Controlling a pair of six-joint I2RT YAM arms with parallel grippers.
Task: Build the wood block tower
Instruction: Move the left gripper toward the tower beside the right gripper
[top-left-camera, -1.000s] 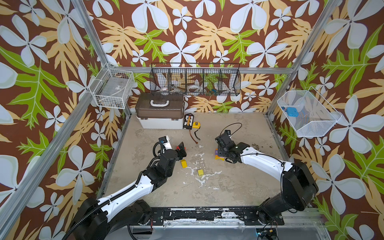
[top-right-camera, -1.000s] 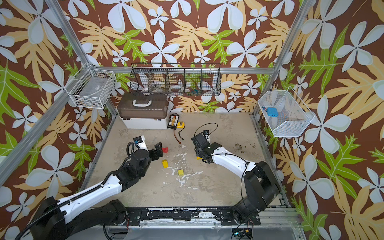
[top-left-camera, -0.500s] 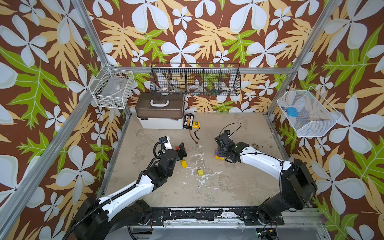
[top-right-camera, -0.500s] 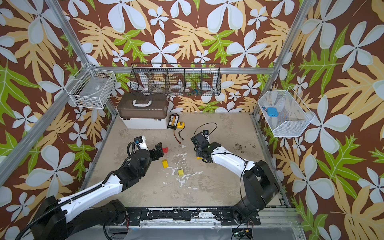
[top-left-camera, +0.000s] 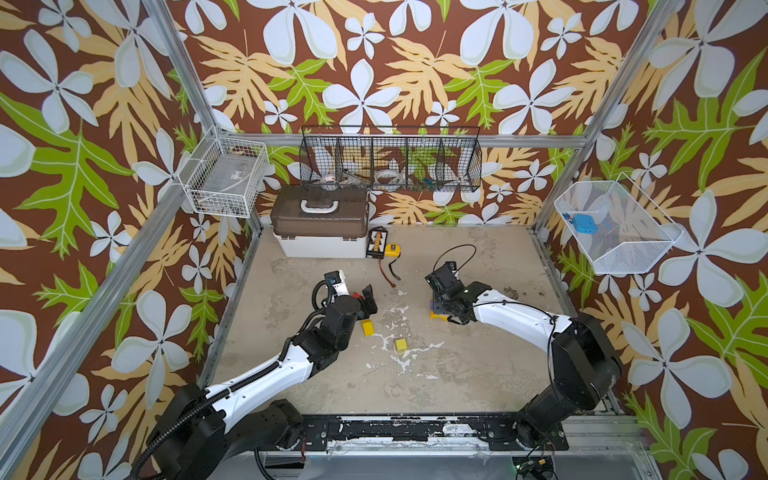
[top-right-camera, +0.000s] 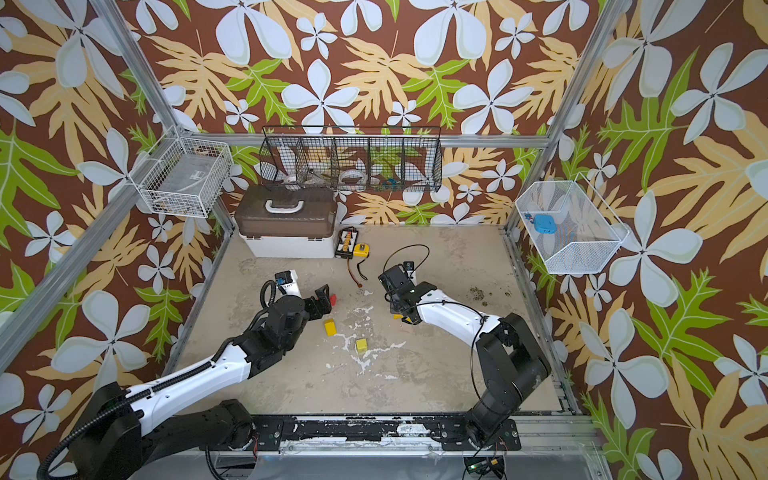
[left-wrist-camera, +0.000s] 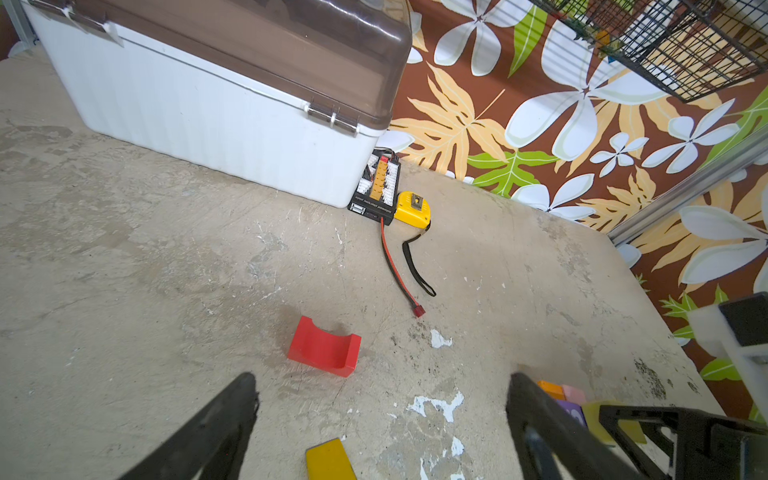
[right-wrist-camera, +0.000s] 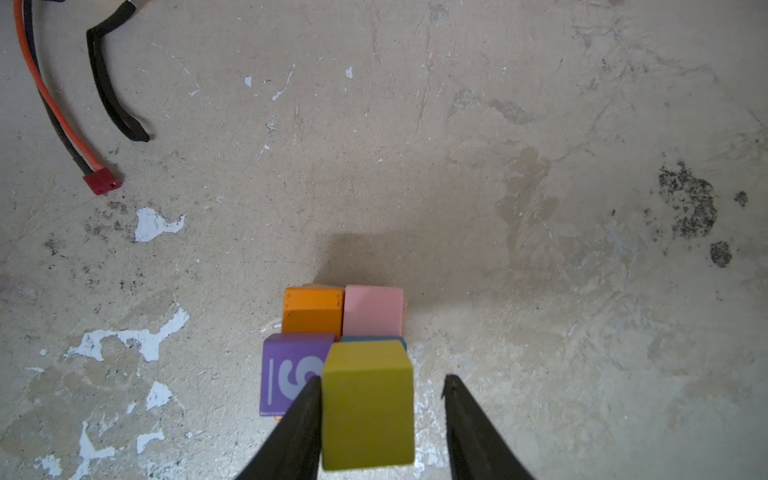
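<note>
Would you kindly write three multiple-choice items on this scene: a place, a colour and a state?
1. The red arch block lies: A) on the floor ahead of the left gripper; B) in the right gripper; C) in the left gripper.
2. The block between the right gripper's fingers is: A) red; B) pink; C) yellow.
3. The left gripper is: A) shut; B) open and empty; C) gripping a block.
1A, it rests on bare floor; 2C, the yellow block sits there; 3B, fingers apart, nothing between.
</note>
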